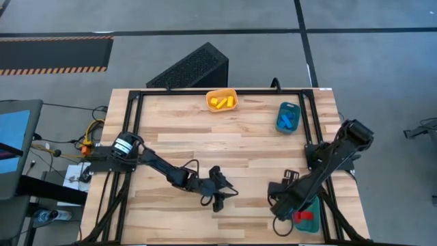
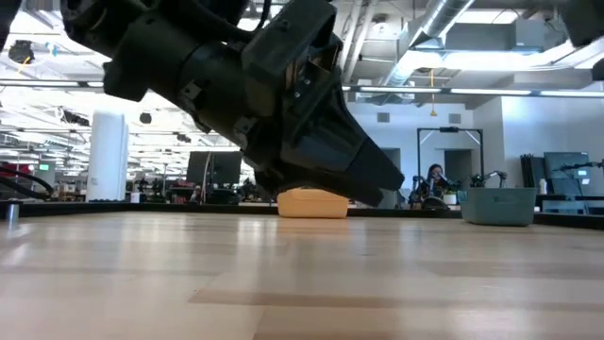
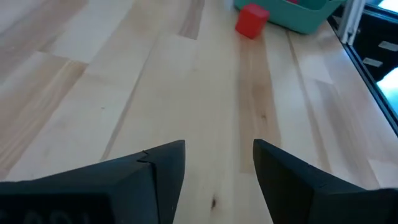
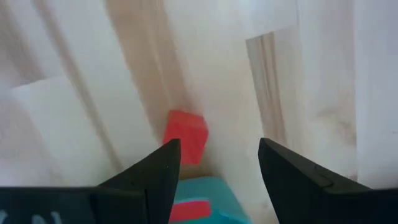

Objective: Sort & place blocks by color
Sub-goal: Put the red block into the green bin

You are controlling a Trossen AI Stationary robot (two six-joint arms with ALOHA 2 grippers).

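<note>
A red cube point(image 4: 185, 137) rests on the wood right beside the teal tray point(image 4: 217, 193), which holds another red block point(image 4: 189, 211). The left wrist view shows the same cube point(image 3: 252, 20) and the tray point(image 3: 292, 14) farther off. My right gripper point(image 4: 219, 168) is open above the table, and the cube lies just ahead of its fingers, nearer one of them. My left gripper point(image 3: 219, 168) is open too, low over bare wood near the table's near middle point(image 1: 220, 197), pointing toward the cube. In the high view my right arm point(image 1: 300, 191) hides the cube.
An orange tray point(image 1: 222, 100) with yellow blocks sits at the far edge, and a blue tray point(image 1: 288, 117) with blue blocks at the far right. The teal tray point(image 1: 311, 220) is at the near right corner. Bare wood spreads between the two arms and on the left.
</note>
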